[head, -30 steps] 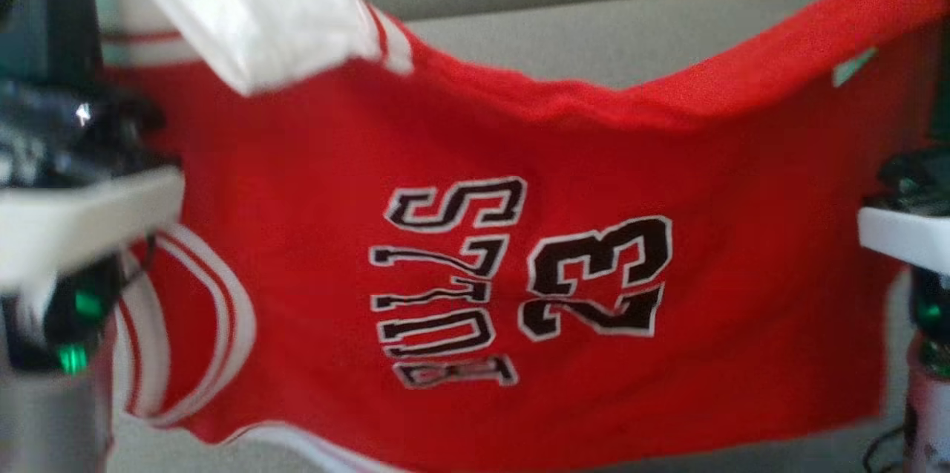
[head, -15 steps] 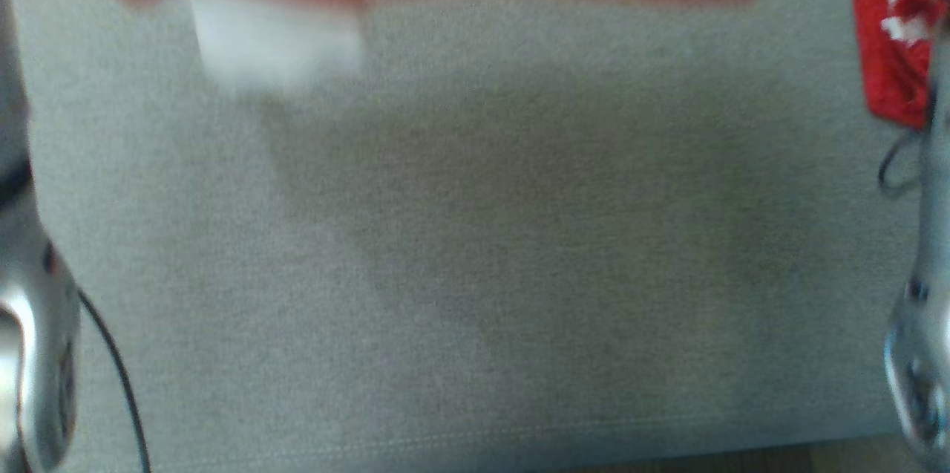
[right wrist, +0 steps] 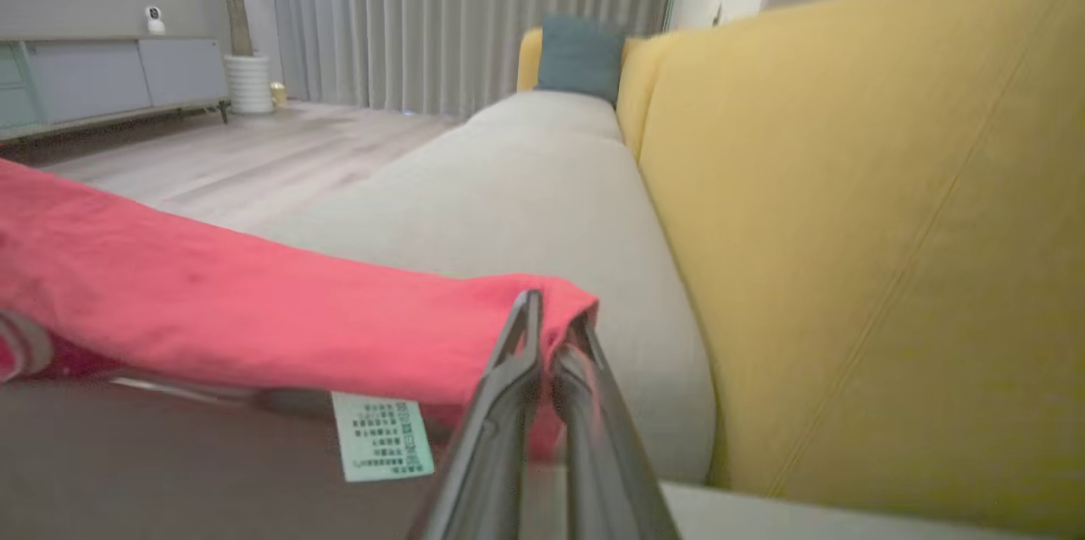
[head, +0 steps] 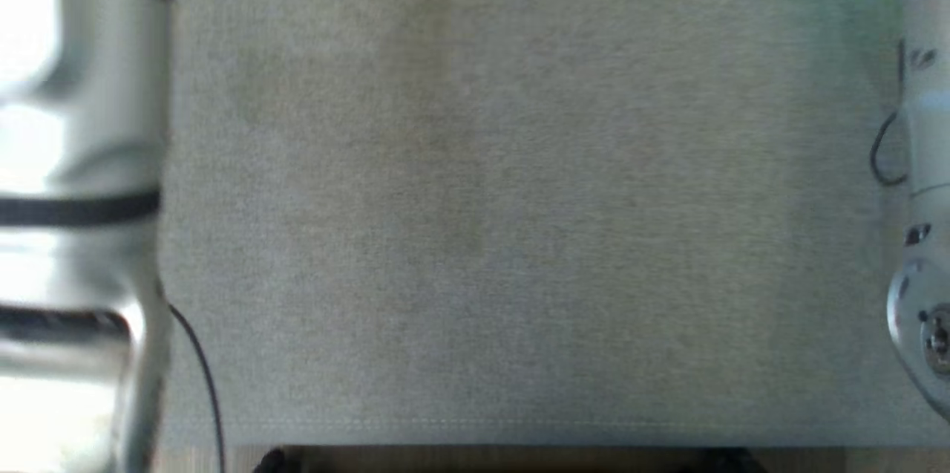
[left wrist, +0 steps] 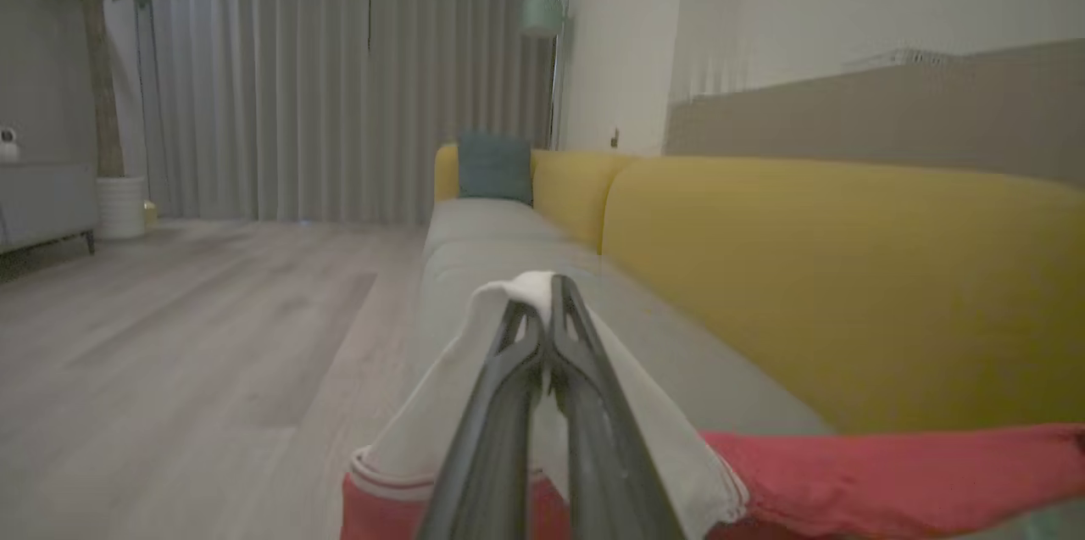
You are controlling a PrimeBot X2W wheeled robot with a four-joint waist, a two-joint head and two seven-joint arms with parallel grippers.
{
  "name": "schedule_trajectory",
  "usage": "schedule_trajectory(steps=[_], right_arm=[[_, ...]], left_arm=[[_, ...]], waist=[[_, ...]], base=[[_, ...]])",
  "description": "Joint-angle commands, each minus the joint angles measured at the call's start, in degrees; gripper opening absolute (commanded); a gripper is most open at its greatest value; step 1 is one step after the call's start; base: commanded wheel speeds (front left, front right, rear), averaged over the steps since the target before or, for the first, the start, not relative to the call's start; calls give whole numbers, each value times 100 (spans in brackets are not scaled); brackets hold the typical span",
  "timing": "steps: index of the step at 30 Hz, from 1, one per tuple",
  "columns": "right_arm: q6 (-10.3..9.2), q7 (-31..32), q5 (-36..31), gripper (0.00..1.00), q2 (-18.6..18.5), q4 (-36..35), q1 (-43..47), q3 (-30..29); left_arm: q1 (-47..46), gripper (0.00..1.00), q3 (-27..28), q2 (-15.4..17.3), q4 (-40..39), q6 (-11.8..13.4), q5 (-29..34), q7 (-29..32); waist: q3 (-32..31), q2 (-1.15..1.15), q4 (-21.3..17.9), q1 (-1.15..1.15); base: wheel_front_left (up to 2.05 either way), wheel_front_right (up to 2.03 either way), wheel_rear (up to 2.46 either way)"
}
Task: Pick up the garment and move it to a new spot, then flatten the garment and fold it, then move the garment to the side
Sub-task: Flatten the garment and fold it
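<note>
The garment is a red jersey with white trim. In the left wrist view my left gripper (left wrist: 549,290) is shut on a white part of the garment (left wrist: 644,447), which drapes over the fingers, with red cloth running off to the right. In the right wrist view my right gripper (right wrist: 551,311) is shut on a red edge of the garment (right wrist: 254,303), which stretches away to the left with a small care label (right wrist: 381,436) hanging below. Both arms hold it above the grey sofa seat (right wrist: 525,184). In the head view pale forearms stand at the left edge (head: 82,206) and right edge (head: 924,235).
The sofa has a grey seat cushion (head: 519,198) and yellow back cushions (left wrist: 848,286), with a teal pillow (left wrist: 495,168) at its far end. The seat's front edge and wooden floor (left wrist: 169,336) lie beside it. A black cable (head: 200,376) hangs by the left arm.
The head camera has tilted down: the jersey that filled the view a second ago has slid out of the top, leaving bare grey cushion. Both grips stay shut.
</note>
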Motion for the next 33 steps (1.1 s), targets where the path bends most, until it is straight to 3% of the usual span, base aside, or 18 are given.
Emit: schedule_trajectory(steps=[1,8,20,33], right_arm=[[-5,-117,-20,0,81,-19,100,-24],[-5,-279,486,0,183,146,627,-161],[-5,-285,1602,0,239,-1334,2502,184],[-5,14,2078,0,343,-3200,5467,228]], left_arm=[[110,0,140,156,-315,-50,-58,-37],[1491,0,585,27,-1414,-273,-171,-42],[4031,0,968,-134,-3070,-429,-444,-43],[6959,0,723,-325,-4327,-146,-341,-43]], waist=[[250,0,192,-3],[136,0,98,-3],[-909,0,-122,-3],[-2400,0,-236,-3]], base=[[0,0,0],[0,0,0],[0,0,0],[0,0,0]])
